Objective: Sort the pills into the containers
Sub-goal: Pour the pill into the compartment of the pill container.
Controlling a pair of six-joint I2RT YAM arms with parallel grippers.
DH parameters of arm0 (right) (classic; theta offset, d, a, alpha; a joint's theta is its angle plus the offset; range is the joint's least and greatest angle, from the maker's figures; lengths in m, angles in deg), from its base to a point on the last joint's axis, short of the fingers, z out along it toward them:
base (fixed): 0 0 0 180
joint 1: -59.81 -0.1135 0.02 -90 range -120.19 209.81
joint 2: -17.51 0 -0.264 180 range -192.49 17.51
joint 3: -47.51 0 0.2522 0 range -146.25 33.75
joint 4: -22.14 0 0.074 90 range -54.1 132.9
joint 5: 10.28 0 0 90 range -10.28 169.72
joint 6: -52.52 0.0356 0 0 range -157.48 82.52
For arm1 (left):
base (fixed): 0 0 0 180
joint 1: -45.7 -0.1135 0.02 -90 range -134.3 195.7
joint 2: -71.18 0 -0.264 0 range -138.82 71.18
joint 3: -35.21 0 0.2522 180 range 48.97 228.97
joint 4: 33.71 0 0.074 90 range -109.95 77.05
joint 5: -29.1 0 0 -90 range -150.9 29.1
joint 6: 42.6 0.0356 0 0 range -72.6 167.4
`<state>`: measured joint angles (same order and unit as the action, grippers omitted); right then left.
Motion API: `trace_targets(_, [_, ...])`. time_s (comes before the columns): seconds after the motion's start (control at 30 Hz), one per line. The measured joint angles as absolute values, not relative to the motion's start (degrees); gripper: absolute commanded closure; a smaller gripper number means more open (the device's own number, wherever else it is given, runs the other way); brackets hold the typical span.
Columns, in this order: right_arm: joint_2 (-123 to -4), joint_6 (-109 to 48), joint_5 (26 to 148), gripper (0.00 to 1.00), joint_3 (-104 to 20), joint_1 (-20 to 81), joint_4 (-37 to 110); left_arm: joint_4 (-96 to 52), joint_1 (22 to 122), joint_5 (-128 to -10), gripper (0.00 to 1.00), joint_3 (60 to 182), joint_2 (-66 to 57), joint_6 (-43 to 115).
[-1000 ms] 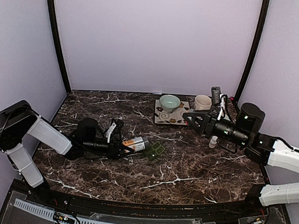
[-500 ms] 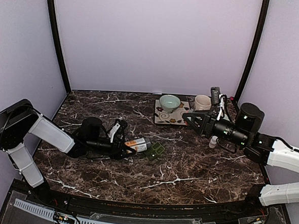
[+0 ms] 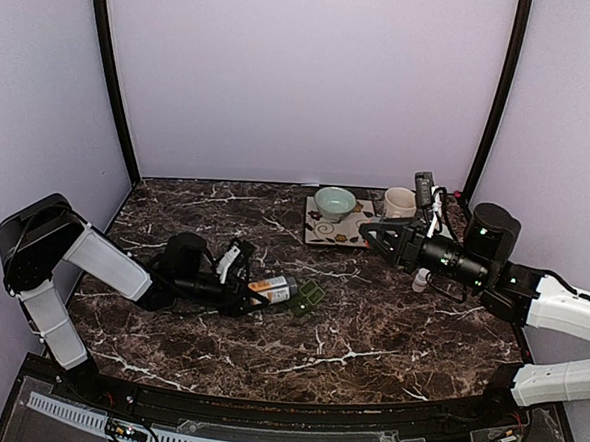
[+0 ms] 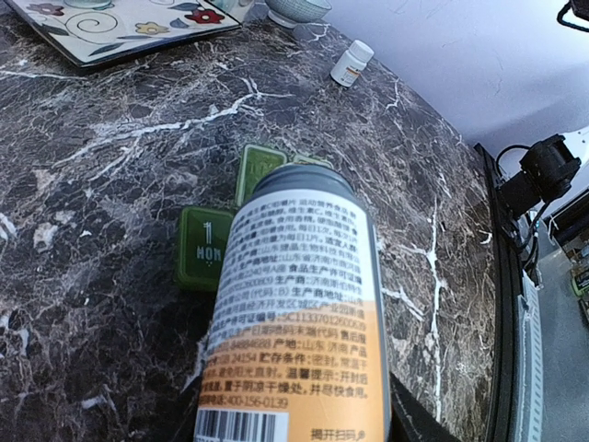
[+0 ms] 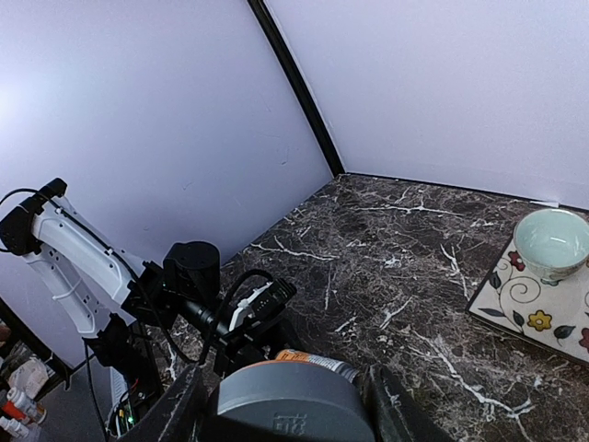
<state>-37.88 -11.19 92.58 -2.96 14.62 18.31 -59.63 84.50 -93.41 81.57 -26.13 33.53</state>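
Down near the middle of the table (image 3: 368,336), the left tool (image 3: 249,290) is clamped on an orange-and-white bottle (image 4: 294,304). Over the last second it's barely moved, and the bottle's far end hangs over the green pill organiser (image 4: 204,247). Looks like a pour being lined up; can't tell if anything has come out yet. Plenty of bare marble to the right of it. Further back, the right tool (image 3: 374,232) grips a grey cap (image 5: 287,398), well apart from the left arm and just short of the tray (image 3: 319,235) by the back wall.

Soft, even, rather dim light; faint shadows; wrist views sharp, edges mildly distorted.
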Motion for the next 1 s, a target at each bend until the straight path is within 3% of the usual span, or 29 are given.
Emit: trace_targets(1.0, [-38.25, -11.11, 92.56, 0.58, -2.96, 14.62, 18.31, -52.64, 85.49, -90.16, 1.00, 84.17, -26.31, 35.83])
